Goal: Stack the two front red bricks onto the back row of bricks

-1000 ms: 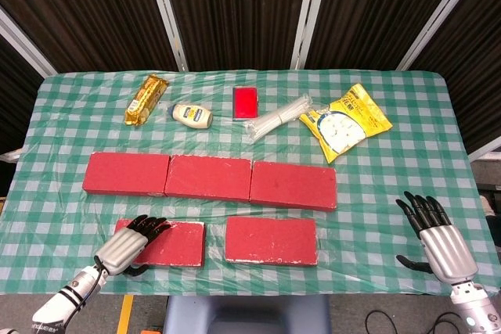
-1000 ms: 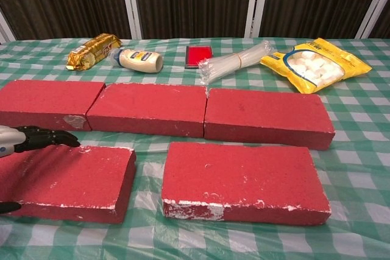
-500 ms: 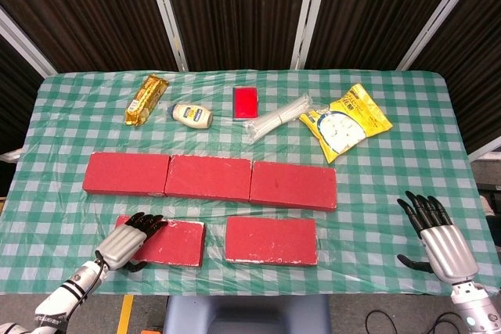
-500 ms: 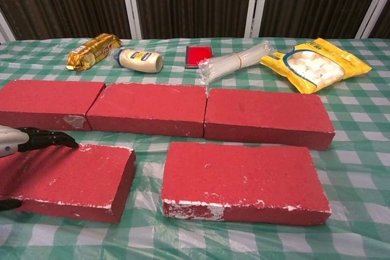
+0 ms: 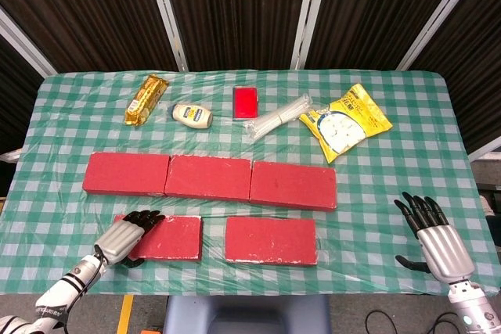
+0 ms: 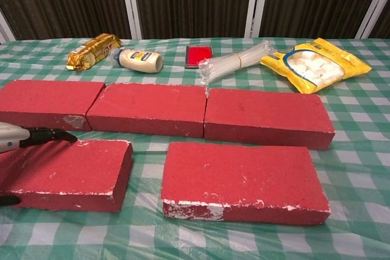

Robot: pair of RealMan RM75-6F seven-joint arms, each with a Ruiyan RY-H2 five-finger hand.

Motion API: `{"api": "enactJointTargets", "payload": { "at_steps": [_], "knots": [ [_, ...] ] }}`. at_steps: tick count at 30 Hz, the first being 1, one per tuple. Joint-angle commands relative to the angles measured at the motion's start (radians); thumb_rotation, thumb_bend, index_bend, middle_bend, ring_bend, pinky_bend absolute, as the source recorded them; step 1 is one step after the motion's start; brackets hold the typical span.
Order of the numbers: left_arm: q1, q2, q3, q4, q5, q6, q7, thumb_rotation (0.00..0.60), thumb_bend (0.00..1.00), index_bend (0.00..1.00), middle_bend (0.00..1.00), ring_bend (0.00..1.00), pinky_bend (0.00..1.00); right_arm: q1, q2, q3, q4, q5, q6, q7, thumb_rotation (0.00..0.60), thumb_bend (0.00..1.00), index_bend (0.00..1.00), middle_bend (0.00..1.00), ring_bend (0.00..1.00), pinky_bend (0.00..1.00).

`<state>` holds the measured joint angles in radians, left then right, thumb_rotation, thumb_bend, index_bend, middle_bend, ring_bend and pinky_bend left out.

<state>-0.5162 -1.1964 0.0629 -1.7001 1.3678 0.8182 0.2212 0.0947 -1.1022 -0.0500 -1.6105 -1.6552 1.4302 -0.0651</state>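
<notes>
My left hand (image 5: 125,237): fingers laid over the top of the front-left flat red rectangular brick (image 5: 168,236) at its left end, thumb down at the near edge, so the brick is gripped between them. In the chest view the dark fingertips (image 6: 52,134) lie near the middle of the brick's far edge.

Front-left brick: lies flat on the green-and-white checked plastic tablecloth (image 5: 376,177), white scuffing along its near edge.

Front-right flat red rectangular brick (image 5: 271,239): flat on the cloth, just beside the first, a narrow gap between them; untouched by either hand.

Back row of three red rectangular bricks (image 5: 210,177): laid end to end, touching, just behind the two front bricks; nothing stacked on it.

My right hand (image 5: 433,241): at the near right of the table, well apart from all bricks, fingers spread and holding nothing.

Far side of the table, left to right: gold foil snack packet (image 5: 146,99); small white squeeze bottle (image 5: 192,114) lying on its side; flat red rectangular case (image 5: 246,102); clear bundle of white straws (image 5: 279,118); yellow bag of white marshmallows (image 5: 345,120).
</notes>
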Motion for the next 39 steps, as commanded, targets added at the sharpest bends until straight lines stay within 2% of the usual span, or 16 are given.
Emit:
{"api": "enactJointTargets", "payload": {
  "at_steps": [1, 3, 4, 7, 10, 20, 27, 32, 36, 39],
  "knots": [
    [-0.004, -0.002, 0.002, 0.004, -0.01, -0.003, 0.011, 0.6, 0.28, 0.0, 0.16, 0.18, 0.3, 0.0, 0.0, 0.0, 0.0, 0.0, 0.0, 0.0, 0.6, 0.13, 0.0, 0.0, 0.0, 0.0],
    [-0.006, -0.003, 0.004, 0.005, -0.016, -0.004, 0.017, 0.6, 0.29, 0.0, 0.34, 0.32, 0.44, 0.0, 0.0, 0.0, 0.0, 0.001, -0.001, -0.001, 0.6, 0.13, 0.0, 0.0, 0.0, 0.0],
    [-0.006, -0.004, 0.005, 0.004, -0.018, -0.003, 0.022, 0.6, 0.29, 0.0, 0.4, 0.38, 0.49, 0.001, 0.0, 0.0, -0.001, 0.002, -0.002, -0.001, 0.6, 0.13, 0.0, 0.0, 0.0, 0.0],
    [-0.004, -0.007, 0.007, 0.006, -0.013, 0.012, 0.025, 0.6, 0.3, 0.04, 0.55, 0.53, 0.62, 0.0, 0.0, 0.0, -0.001, 0.002, -0.002, 0.0, 0.6, 0.13, 0.0, 0.0, 0.0, 0.0],
    [0.004, -0.002, 0.009, 0.001, 0.013, 0.041, 0.011, 0.6, 0.31, 0.08, 0.64, 0.61, 0.69, 0.0, 0.0, 0.001, -0.001, 0.004, -0.002, 0.001, 0.6, 0.13, 0.0, 0.0, 0.0, 0.0],
    [0.029, 0.058, 0.018, -0.065, 0.125, 0.152, -0.027, 0.6, 0.32, 0.1, 0.7, 0.65, 0.72, 0.002, -0.003, 0.0, -0.002, 0.006, -0.008, -0.006, 0.6, 0.13, 0.0, 0.0, 0.0, 0.0],
    [-0.01, 0.102, -0.039, -0.105, 0.109, 0.15, -0.053, 0.6, 0.32, 0.12, 0.71, 0.65, 0.72, 0.004, -0.004, 0.0, -0.003, 0.01, -0.015, -0.014, 0.6, 0.13, 0.0, 0.0, 0.0, 0.0],
    [-0.089, 0.097, -0.109, -0.085, 0.069, 0.089, -0.037, 0.6, 0.33, 0.15, 0.72, 0.66, 0.72, 0.007, -0.015, 0.006, -0.004, 0.024, -0.024, -0.037, 0.6, 0.13, 0.0, 0.0, 0.0, 0.0],
    [-0.127, 0.09, -0.134, -0.065, 0.03, 0.037, -0.044, 0.6, 0.33, 0.16, 0.72, 0.66, 0.71, 0.008, -0.019, 0.009, -0.005, 0.03, -0.027, -0.049, 0.6, 0.13, 0.0, 0.0, 0.0, 0.0],
    [-0.194, 0.071, -0.168, -0.007, -0.027, -0.057, -0.067, 0.6, 0.34, 0.18, 0.73, 0.66, 0.69, 0.01, -0.027, 0.013, -0.005, 0.042, -0.035, -0.068, 0.6, 0.13, 0.0, 0.0, 0.0, 0.0]
  ]
}}
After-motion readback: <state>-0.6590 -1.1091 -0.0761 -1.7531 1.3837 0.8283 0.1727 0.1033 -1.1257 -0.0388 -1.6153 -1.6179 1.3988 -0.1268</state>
